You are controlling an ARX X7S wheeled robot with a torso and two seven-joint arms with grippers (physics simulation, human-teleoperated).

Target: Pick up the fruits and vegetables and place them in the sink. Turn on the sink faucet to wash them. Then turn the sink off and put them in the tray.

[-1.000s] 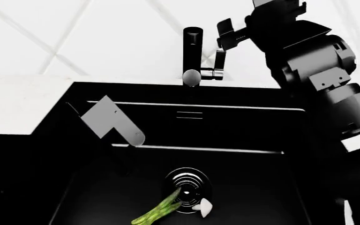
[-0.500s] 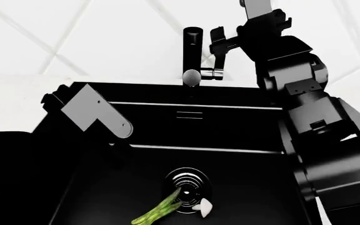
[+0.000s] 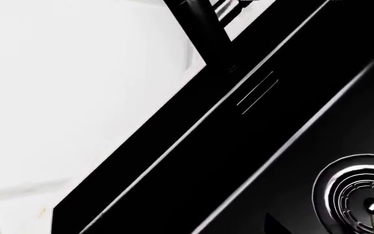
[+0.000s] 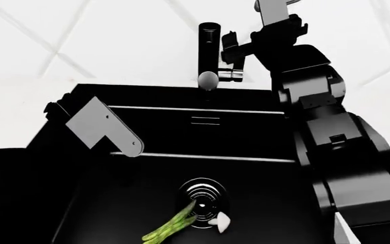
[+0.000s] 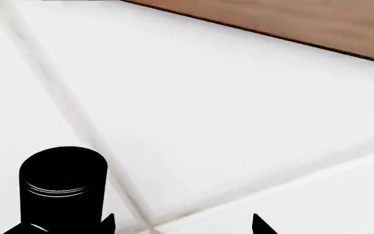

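Your right gripper, jaws apart and empty, sat just right of the faucet at upper centre, lever just below it. Produce lay low in the sink. Left gripper's state: couldn't tell.

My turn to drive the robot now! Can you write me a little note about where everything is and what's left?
Right gripper: up by the faucet lever, looks open, holding nothing.
Left gripper: above the sink's left side, state unclear.
Green stalks and whitish piece lie in the sink beside the drain.
Done: produce in the sink.
Left: water on, water off, move produce to the tray (not in view).
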